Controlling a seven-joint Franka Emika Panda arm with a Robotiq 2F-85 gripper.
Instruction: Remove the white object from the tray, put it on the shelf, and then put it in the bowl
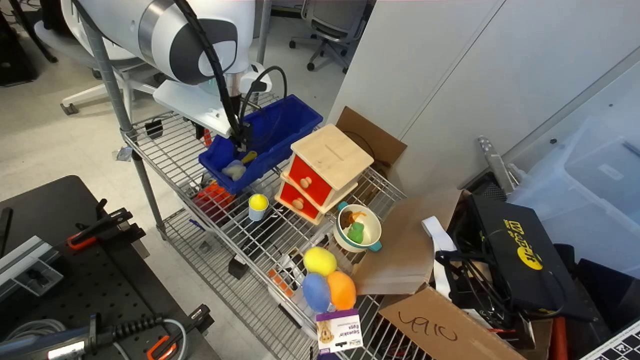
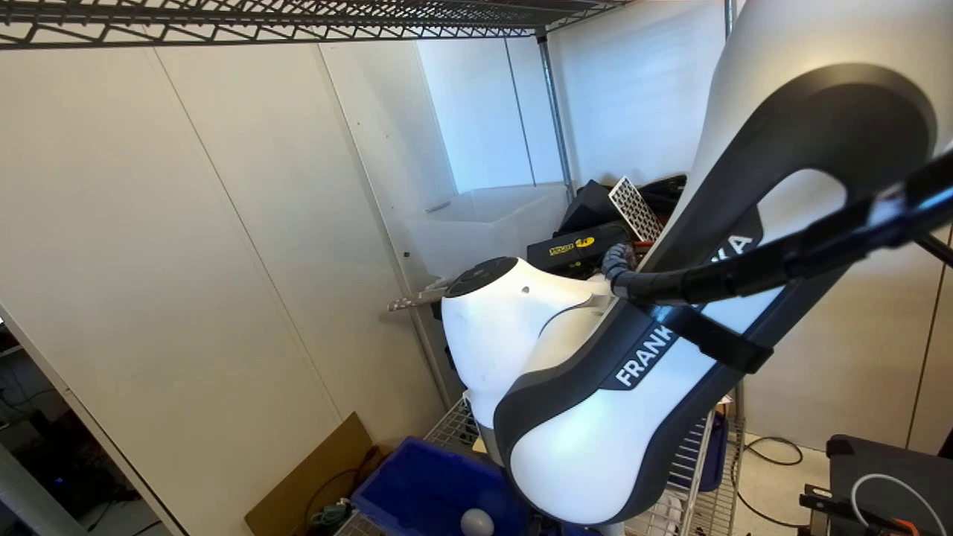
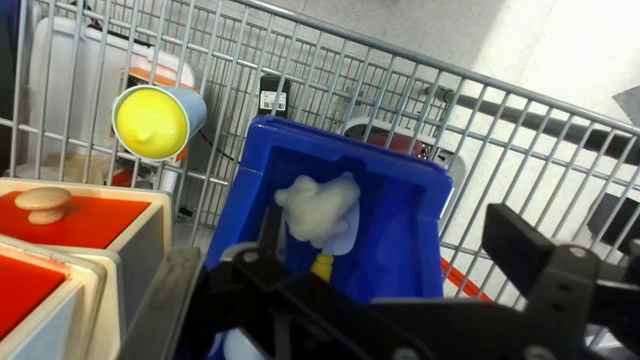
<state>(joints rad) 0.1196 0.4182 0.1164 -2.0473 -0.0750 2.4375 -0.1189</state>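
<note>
Jaws are held spread over the tray [image 3: 395, 235], one side of which is flanked by the drawer box [image 1: 327, 167]. Inside, near the end wall, the white object [image 3: 315, 210] is seen; beyond that wall, open room is shown to the rim of the shelf's tabletop [image 3: 450, 72]. Well away from the tray, the bowl [image 1: 370, 225] is set.

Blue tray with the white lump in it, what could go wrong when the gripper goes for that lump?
In the wrist view, one finger of the open gripper shows outside the tray, so coming straight down might strike the tray's edge. The white lump overlaps a pale flat piece, which could get dragged along. The bowl holds a green piece, so the lump might not settle there.
</note>
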